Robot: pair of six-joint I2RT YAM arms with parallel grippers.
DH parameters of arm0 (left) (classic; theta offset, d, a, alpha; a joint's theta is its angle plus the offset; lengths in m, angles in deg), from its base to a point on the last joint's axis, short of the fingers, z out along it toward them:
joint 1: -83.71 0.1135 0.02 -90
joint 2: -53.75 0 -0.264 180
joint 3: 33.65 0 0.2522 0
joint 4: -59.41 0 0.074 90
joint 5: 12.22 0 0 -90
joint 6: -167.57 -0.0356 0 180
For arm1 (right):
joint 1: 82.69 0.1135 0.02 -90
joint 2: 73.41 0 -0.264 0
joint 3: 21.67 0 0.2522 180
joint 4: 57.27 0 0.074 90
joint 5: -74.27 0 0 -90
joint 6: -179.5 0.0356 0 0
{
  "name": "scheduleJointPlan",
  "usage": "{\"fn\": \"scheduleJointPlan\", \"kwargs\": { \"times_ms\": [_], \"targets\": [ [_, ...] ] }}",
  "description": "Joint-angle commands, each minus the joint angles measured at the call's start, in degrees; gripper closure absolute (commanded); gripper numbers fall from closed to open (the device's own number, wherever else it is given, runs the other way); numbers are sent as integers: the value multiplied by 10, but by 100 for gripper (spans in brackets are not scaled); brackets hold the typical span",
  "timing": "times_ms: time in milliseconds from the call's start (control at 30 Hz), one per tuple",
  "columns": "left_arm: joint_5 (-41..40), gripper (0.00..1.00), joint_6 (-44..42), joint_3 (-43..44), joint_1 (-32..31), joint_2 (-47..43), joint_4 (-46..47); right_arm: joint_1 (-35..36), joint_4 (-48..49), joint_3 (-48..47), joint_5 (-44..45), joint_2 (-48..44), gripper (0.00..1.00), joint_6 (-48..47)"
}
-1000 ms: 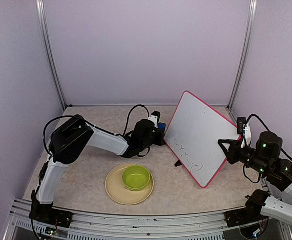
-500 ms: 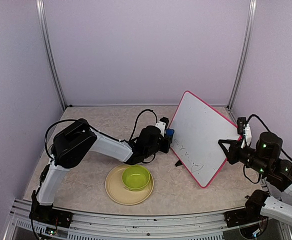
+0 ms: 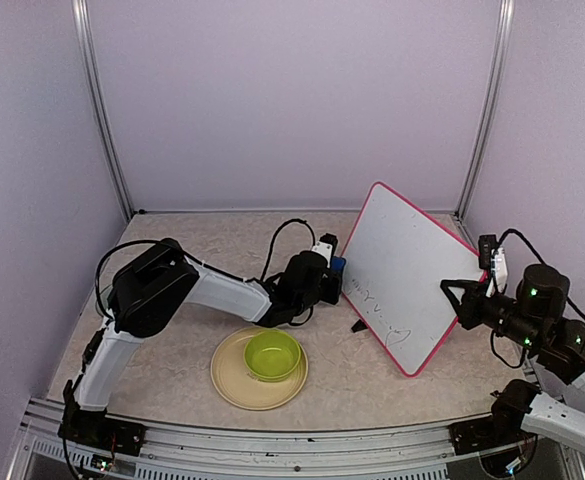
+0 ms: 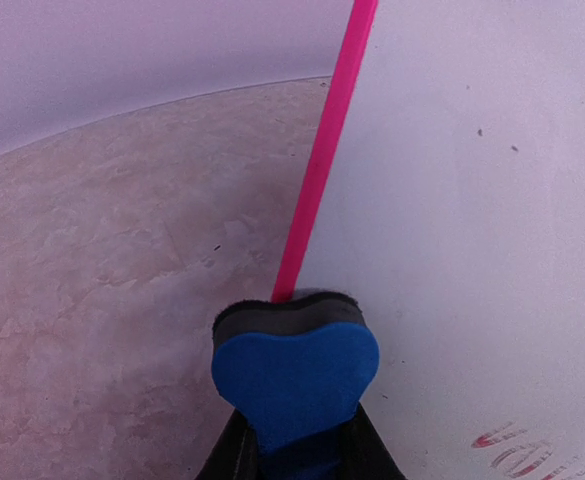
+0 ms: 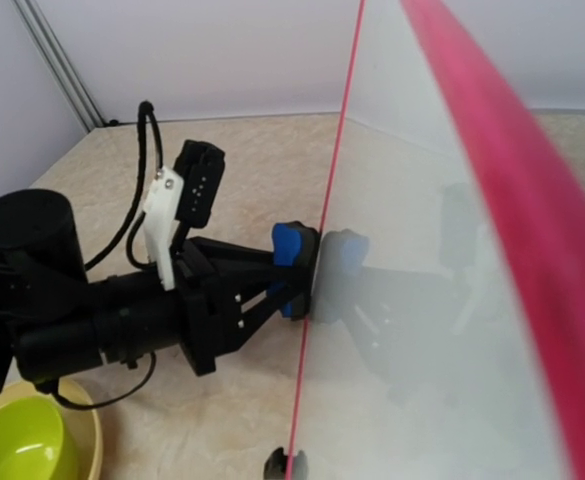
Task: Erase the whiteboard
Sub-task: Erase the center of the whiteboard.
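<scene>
The whiteboard (image 3: 407, 270) has a pink-red frame and stands tilted at the right of the table, with dark handwriting (image 3: 374, 306) near its lower edge. My left gripper (image 3: 330, 272) is shut on a blue heart-shaped eraser (image 4: 294, 375). The eraser's dark felt presses against the board's left frame edge (image 4: 322, 170). The right wrist view shows the eraser (image 5: 294, 245) against the board (image 5: 412, 330). My right gripper (image 3: 459, 298) grips the board's right frame edge. Its fingertips are hidden in its own wrist view.
A tan plate (image 3: 234, 385) with a green bowl (image 3: 272, 355) sits at the front centre, below the left arm. One black foot (image 5: 284, 464) of the board rests on the table. Walls enclose the back and sides.
My left gripper has moved right with the eraser until it reached the board's left edge. The right gripper and the board have shifted very slightly.
</scene>
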Motion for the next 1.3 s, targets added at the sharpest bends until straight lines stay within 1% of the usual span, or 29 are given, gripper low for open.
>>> {"fn": "scheduleJointPlan", "kwargs": {
  "times_ms": [0,67,200,433,800,900,1000,1067,1167,1267],
  "targets": [
    [-14,100,5,14,1,21,-18,2,28,-25,-40,-13,100,12],
    [-11,100,4,12,1,22,-16,2,28,-25,-41,-12,100,12],
    [24,100,1,-4,-5,18,8,2,29,-26,-43,-12,100,12],
    [69,100,-16,-24,-33,7,51,2,37,-25,-48,-13,100,15],
    [73,100,-9,-54,-50,-11,82,2,43,-21,-53,-14,100,19],
    [43,100,-12,-53,-49,-13,78,2,41,-21,-51,-18,100,19],
    [-49,100,0,-25,-42,-4,26,2,38,-22,-50,-20,100,18],
    [-84,100,12,-11,-32,1,2,2,36,-20,-48,-21,100,17],
    [-102,100,21,-6,-18,1,-9,2,35,-19,-47,-21,100,17],
    [-94,100,21,-2,-11,1,-11,2,39,-17,-47,-19,100,15]
  ]
}}
